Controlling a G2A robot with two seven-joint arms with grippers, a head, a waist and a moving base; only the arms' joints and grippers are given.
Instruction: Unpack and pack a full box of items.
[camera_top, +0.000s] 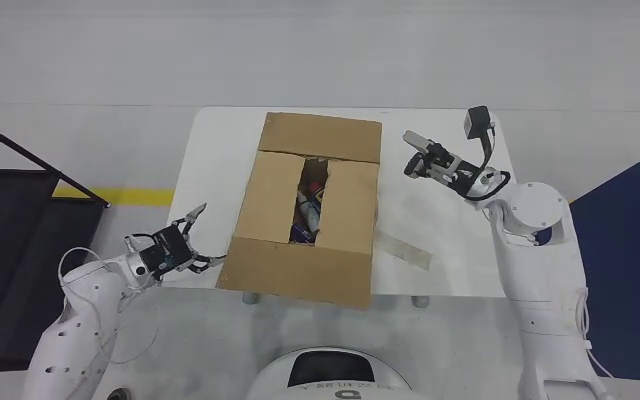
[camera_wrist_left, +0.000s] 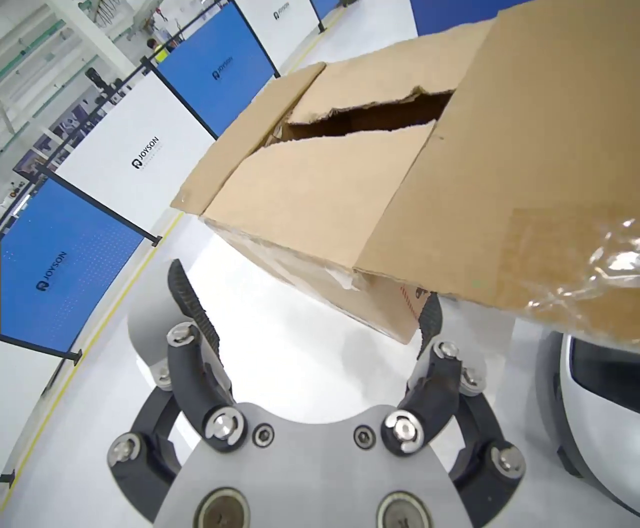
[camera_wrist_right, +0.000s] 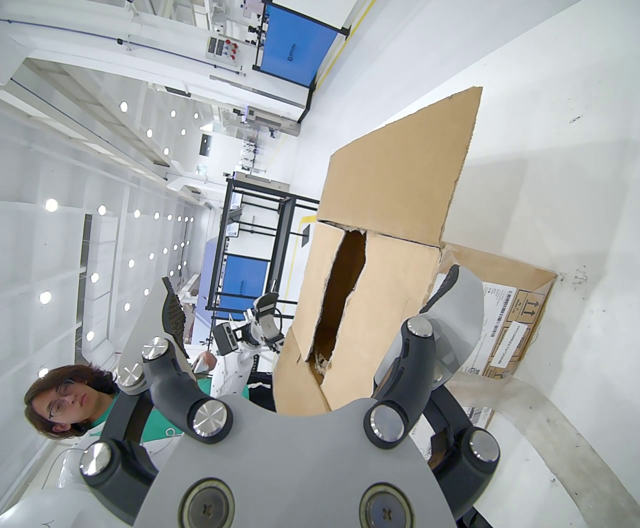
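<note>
cardboard carton is the job, items already packed back in by the look of it. left gripper (camera_top: 203, 237) sits at the near-left corner of the white table (camera_top: 215, 160), claw spread wide and empty, aimed at the near-left corner of the large brown cardboard box (camera_top: 270, 200). one fingertip is just under the near end flap; can't tell if it touches. my read: placed there to catch that flap or steady the corner. box is mid-table, end flaps folded outward, the two long flaps lying nearly flat with a torn-edged slot between them. mixed small items (camera_top: 310, 205) show through the slot, so it looks full; too small to name. slot looks too narrow for a pick, but the box is being closed, near end flap next. strip of clear tape (camera_top: 405, 252) lies on the table just right of the box, likely seal tape. right gripper (camera_top: 410, 153) hangs over the far-right part of the table, near the box but apart from it, claw also wide and empty, pointed at the right long flap. probably waiting while the left one folds the near end flap closed.
</note>
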